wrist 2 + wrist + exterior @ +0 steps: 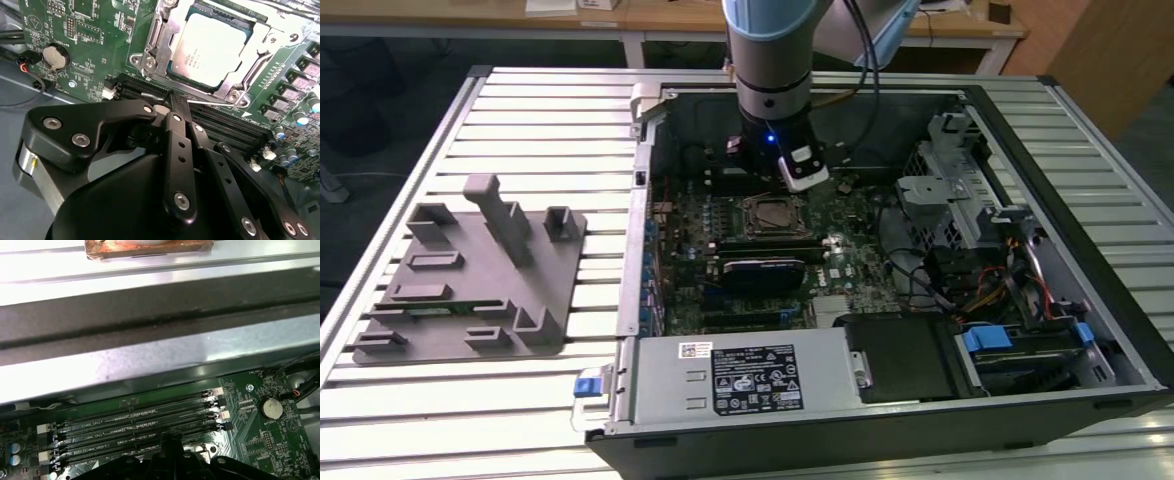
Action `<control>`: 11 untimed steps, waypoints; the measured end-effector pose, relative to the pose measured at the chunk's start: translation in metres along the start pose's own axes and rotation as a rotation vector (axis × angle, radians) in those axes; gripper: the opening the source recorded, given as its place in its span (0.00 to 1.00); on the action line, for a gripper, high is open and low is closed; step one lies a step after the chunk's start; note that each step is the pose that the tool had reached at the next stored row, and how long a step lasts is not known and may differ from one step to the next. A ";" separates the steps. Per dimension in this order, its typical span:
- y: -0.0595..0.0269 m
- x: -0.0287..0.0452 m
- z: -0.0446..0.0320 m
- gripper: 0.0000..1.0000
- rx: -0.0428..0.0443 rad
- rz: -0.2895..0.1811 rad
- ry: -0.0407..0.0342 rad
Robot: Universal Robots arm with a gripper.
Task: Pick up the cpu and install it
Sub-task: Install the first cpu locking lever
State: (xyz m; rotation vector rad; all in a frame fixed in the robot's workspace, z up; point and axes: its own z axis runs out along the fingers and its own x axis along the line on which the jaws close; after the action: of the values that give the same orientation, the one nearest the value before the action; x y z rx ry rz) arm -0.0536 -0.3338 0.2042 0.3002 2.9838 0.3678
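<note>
While the cpu (212,47) rests in the socket (152,37), the hand (172,107), closed beside that socket, could gouge the slots (230,127) if lowered.

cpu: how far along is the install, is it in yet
Done, it seems: the cpu lies flat inside the socket frame on the motherboard. In hand: nothing; the gripper is shut and empty, over the memory slots beside the socket. Left: I cannot tell whether the frame is latched.
</note>
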 end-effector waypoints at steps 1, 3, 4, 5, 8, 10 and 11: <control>-0.0001 0.0002 0.0000 0.11 -0.0023 0.001 0.0002; -0.0002 0.0004 0.0004 0.11 -0.0081 0.003 0.0007; -0.0002 0.0005 0.0008 0.11 -0.0112 0.003 0.0006; -0.0003 0.0005 0.0012 0.11 -0.0141 0.003 0.0004; -0.0007 0.0006 0.0027 0.11 -0.0204 0.004 -0.0005; -0.0007 0.0006 0.0027 0.11 -0.0203 0.004 -0.0003; -0.0008 0.0006 0.0027 0.11 -0.0202 0.004 -0.0003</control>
State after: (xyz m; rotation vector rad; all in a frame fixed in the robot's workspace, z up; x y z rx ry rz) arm -0.0539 -0.3338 0.2014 0.3045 2.9776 0.3981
